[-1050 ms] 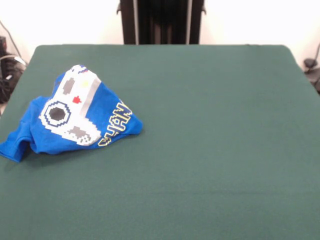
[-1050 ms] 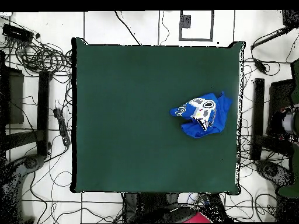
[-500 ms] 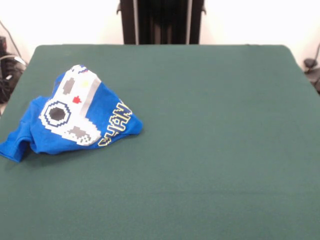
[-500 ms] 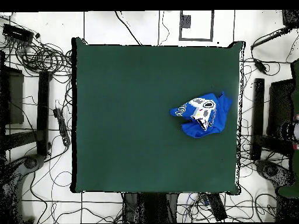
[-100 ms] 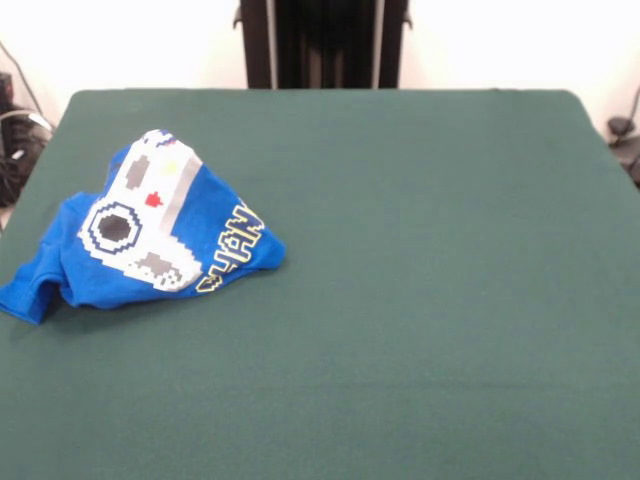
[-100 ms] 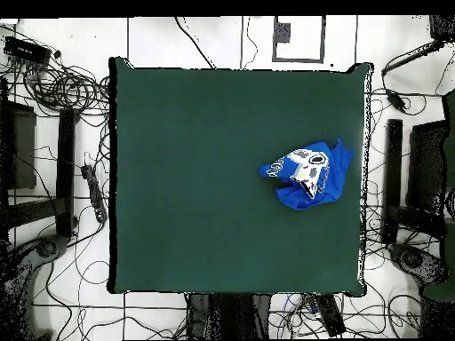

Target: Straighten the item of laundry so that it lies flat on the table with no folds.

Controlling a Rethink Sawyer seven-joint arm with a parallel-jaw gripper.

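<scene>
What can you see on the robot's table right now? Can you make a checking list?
Surface: the table, dark green, flat.
Job's things: the blue T-shirt lies crumpled near one table edge, folded over itself, print showing; one sleeve reaches close to the edge.
Clutter: nothing seen on the table.
Tool: not in view in either picture.
Cables: many black cables on the floor around the table.
Surroundings: white tiled floor, dark stands beside the table.

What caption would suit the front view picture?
Crumpled blue T-shirt with a pixel game-controller print, bunched near one edge of a green table, waiting to be smoothed flat.
</scene>
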